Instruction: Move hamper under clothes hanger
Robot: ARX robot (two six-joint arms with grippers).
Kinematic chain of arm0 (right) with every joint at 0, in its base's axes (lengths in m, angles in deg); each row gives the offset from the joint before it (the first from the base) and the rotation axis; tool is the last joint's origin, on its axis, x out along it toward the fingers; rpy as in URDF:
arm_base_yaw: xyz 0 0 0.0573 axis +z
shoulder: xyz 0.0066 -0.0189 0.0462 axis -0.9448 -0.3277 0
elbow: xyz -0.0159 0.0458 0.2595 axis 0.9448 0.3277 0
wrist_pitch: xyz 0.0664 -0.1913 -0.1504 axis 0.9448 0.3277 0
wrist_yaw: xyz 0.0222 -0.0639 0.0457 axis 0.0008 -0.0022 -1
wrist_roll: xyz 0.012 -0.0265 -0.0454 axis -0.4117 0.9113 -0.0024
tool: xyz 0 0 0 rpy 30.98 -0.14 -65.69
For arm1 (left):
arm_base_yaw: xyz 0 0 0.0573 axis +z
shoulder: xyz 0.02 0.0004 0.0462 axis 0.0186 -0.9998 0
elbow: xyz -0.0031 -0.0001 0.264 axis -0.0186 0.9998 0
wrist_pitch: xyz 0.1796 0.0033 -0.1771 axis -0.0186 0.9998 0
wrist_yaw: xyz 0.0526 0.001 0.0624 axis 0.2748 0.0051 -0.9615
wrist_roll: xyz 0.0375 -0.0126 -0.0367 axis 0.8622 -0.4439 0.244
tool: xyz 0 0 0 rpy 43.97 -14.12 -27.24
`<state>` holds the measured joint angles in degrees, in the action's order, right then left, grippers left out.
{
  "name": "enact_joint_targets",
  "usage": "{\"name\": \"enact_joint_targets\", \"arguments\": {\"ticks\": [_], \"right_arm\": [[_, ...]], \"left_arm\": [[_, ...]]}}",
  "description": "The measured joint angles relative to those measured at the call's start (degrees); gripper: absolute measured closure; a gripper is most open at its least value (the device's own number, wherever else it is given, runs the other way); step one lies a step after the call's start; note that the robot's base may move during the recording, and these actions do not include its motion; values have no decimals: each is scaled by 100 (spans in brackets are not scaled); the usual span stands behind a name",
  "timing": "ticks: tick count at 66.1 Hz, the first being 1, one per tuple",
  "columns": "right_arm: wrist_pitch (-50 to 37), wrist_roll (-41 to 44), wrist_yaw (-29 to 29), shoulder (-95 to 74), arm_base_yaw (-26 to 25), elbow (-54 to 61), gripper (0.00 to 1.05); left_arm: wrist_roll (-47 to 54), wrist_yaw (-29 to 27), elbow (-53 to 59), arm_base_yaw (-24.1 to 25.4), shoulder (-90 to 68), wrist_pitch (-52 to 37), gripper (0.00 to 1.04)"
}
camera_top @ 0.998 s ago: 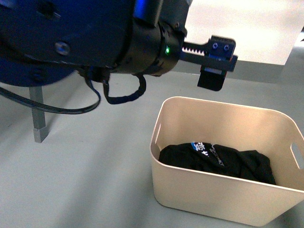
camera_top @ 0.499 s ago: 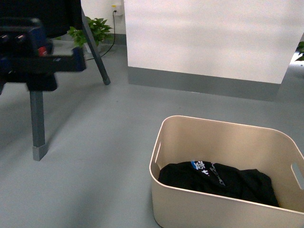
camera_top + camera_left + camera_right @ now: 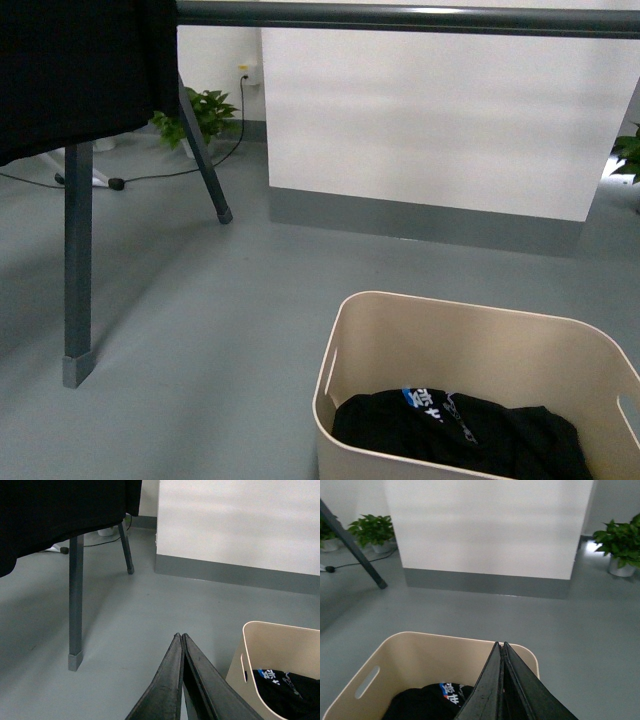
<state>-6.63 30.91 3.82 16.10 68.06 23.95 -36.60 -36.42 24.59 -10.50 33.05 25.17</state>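
So the hamper sits on the floor right of the hanger, not under it yet. Both pincers, left and right, are pressed together, holding nothing.

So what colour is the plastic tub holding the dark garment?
Beige, seen best in the front view: the smooth rounded plastic tub.

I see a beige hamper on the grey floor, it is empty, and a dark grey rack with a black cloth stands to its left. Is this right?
Not quite: the hamper is not empty. The front view shows a black garment with blue and white print lying in its bottom. The rest holds: it stands on the grey floor, and the dark grey rack with the black cloth is to its left.
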Motion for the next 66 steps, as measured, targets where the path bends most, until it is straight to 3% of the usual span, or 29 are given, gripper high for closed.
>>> {"name": "enact_joint_targets", "arguments": {"ticks": [9,19,23,29,66], "right_arm": [[437,2,94,623,256,170,103],[1021,0,131,1368,258,328,103],[1333,2,131,1738,258,389,103],[1648,0,131,2116,260,431,103],[3453,2,131,4074,260,481,103]], "left_arm": [[-2,181,339,190,199,-133,101],[0,363,481,380,949,457,101],[0,817,527,708,1333,796,101],[-2,859,533,911,1700,1106,101],[0,903,535,929,3547,2824,101]]}}
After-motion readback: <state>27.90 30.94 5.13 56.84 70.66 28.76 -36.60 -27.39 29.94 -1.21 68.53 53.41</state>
